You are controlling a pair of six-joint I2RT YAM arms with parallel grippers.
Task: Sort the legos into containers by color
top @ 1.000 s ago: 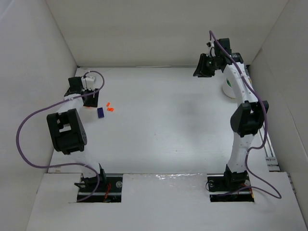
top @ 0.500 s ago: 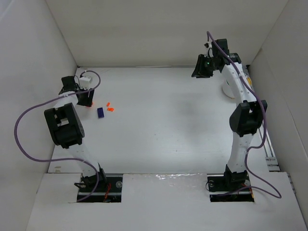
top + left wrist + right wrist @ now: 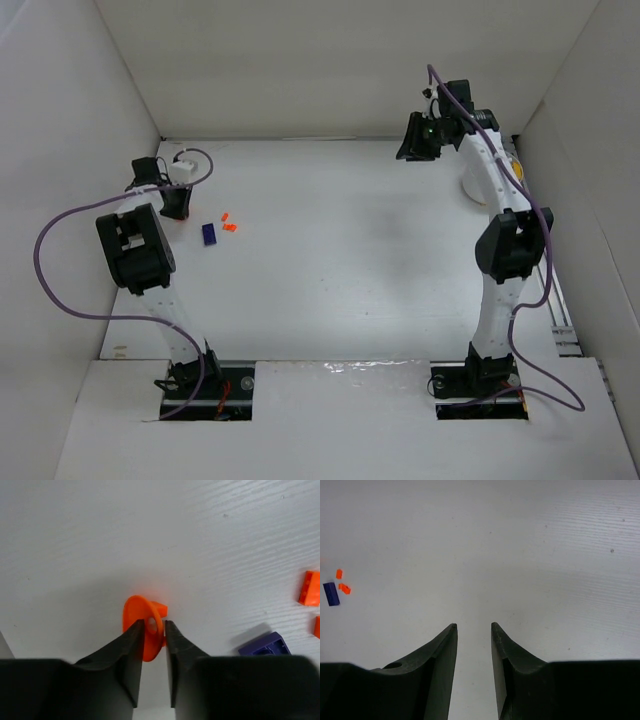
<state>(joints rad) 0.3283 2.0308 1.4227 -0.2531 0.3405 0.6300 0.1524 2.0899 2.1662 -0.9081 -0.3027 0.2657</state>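
Sorting looks well along: left end effector [image 3: 154, 624] grips an orange piece [image 3: 134, 616], right end effector [image 3: 473, 626] gapes empty; blue brick [image 3: 265, 644] and orange bricks [image 3: 231, 228] lie on the tabletop [image 3: 350, 250].

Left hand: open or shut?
Left hand shut on the orange piece; wrist view shows both fingers pinching its round rim.

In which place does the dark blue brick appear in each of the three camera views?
Top external: the dark blue brick lies in the left part of the picture, just left of the small orange bricks.
Left wrist: bottom right, its lower part hidden; the small orange bricks at the right edge.
Right wrist: far left edge, the small orange bricks just to its right.
Shared landmark: those small orange bricks.
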